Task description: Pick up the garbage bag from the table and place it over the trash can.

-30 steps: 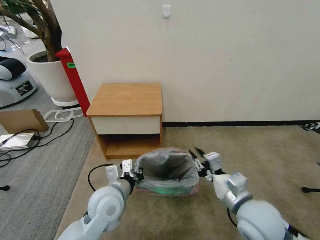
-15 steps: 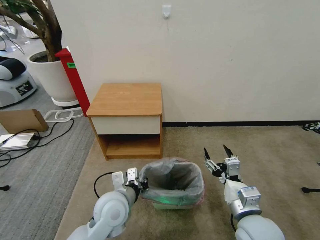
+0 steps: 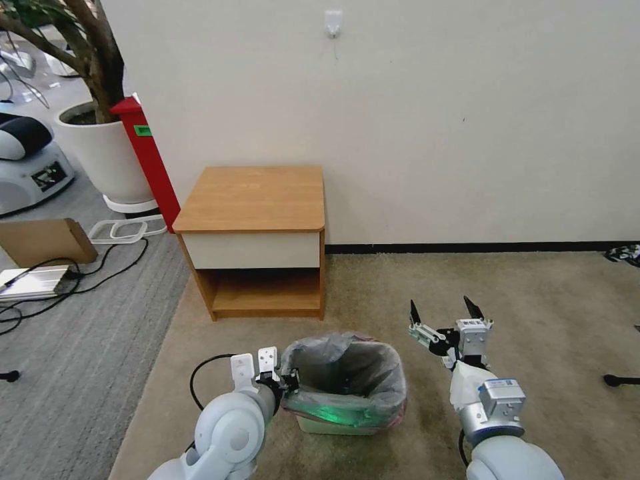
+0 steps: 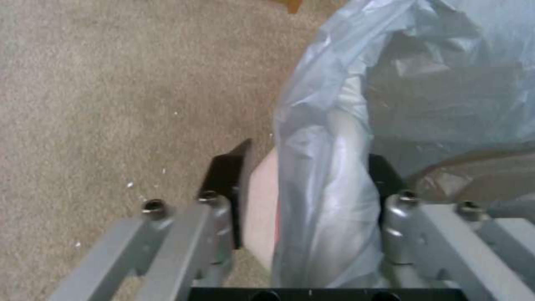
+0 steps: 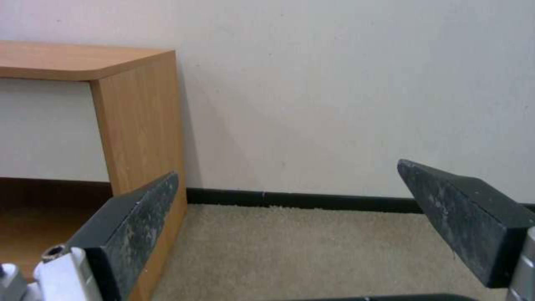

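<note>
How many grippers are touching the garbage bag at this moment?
1. The left gripper straddles the garbage bag at the trash can rim; the right gripper hangs open, apart.

no readable text, green label (image 3: 141, 131) on red board illegible, gripper tags too small

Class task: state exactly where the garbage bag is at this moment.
In the head view the garbage bag lines the trash can on the carpet in front of the table, its left rim between the left gripper's opening fingers.
</note>
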### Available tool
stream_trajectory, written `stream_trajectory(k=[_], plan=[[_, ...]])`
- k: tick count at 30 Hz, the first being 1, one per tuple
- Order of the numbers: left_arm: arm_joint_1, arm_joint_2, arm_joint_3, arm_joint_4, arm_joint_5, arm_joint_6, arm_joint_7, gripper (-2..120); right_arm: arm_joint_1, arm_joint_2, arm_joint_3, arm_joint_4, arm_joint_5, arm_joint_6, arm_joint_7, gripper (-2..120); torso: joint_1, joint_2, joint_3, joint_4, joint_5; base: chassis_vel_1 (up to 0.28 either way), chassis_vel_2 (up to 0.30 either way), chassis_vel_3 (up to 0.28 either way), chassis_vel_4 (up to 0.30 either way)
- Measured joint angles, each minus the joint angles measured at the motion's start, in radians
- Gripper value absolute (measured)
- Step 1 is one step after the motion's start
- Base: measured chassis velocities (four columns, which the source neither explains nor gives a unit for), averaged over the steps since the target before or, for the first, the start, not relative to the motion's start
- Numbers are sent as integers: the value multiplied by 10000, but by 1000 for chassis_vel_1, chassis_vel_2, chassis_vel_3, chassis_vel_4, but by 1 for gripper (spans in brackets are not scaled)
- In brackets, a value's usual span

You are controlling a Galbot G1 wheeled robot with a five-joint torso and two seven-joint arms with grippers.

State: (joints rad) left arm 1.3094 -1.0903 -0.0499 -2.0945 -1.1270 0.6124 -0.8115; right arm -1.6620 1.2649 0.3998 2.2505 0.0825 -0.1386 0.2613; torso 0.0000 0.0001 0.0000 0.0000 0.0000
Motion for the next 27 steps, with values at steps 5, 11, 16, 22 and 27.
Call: stream_trajectory(k=[5,11,16,22,27], plan=[[68,136,-110,-233,-5,27,5,60,21,-60,12,18,24,-18,0,100,0,-1,0,1,0,0,0,0,0],[218,289,-278,-581,-24,33,12,79,-5,-95,37,42,141,-22,-3,100,0,-1,0,0,-1,0,0,0,0],[713,347,-939,-1100,647,-26,756,98,-319,-122,359,112,769,172,-80,100,0,-1,0,-1,0,0,0,0,0],[1936,197,-2081,-1281,3931,-1557,2921,100,-934,-91,707,85,1318,800,-123,100,0,-1,-1,0,-2,0,0,0,0],[3183,134,-2899,-874,8174,-4693,4582,100,-1477,433,782,-17,1166,1395,-250,100,0,-1,-1,1,-1,0,0,0,0]])
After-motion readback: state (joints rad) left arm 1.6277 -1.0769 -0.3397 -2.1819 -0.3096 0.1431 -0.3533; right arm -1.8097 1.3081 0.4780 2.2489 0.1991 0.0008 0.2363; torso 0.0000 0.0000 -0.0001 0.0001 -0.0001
